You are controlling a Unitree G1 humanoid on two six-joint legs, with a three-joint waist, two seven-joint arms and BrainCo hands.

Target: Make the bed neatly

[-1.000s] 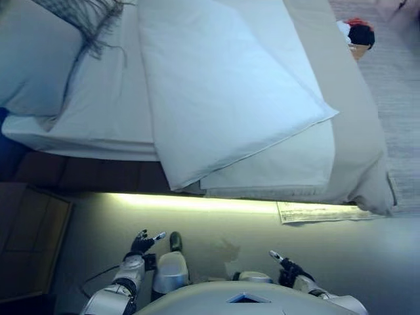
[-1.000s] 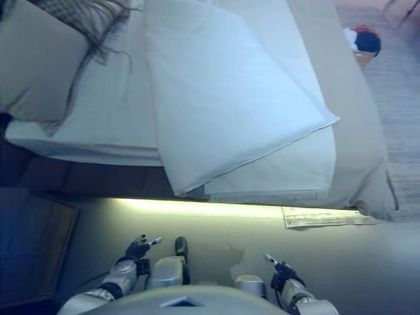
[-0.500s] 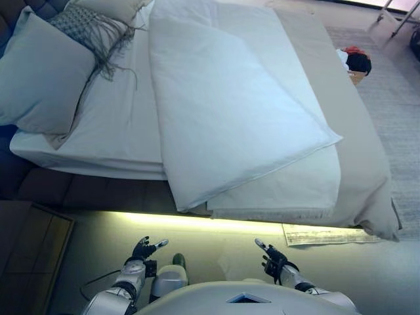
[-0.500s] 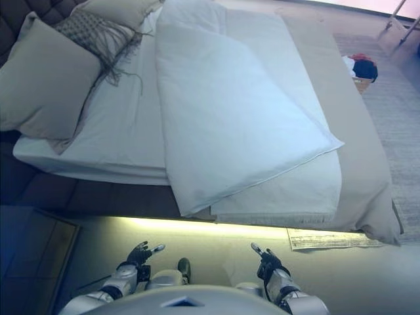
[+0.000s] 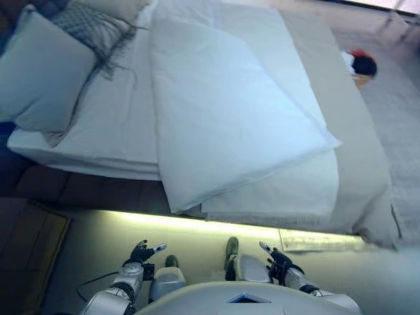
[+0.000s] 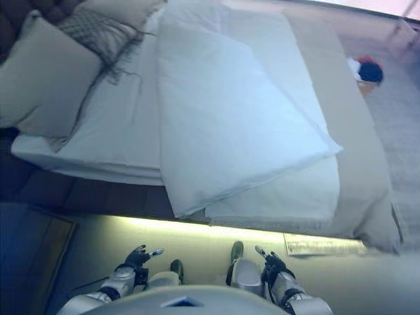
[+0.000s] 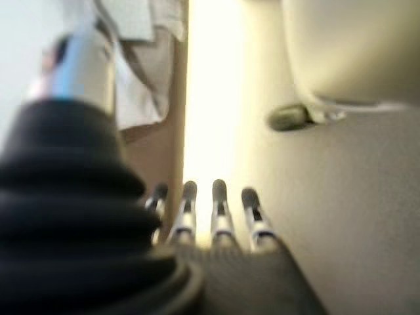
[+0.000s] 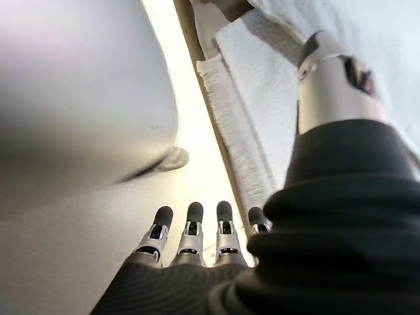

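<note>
A bed (image 5: 354, 131) lies across the view, with a beige cover and a white sheet. A white duvet (image 5: 223, 111) lies folded back on itself, its corner pointing to the bed's right side. A large grey pillow (image 5: 42, 72) and a fringed grey throw (image 5: 98, 29) sit at the head, on the left. My left hand (image 5: 140, 252) hangs low by the bed's near edge, open and empty. My right hand (image 5: 279, 258) hangs low on the right, open and empty. Both are well short of the bedding.
A lit strip (image 5: 216, 223) runs under the bed's near edge. A fringed rug edge (image 5: 321, 239) lies on the floor at right. A wooden nightstand (image 5: 26, 243) stands at the lower left. A box with red and dark things (image 5: 361, 64) sits beyond the bed.
The camera has shifted and tilted. Both hands stay low and open. The bedding has not moved.
</note>
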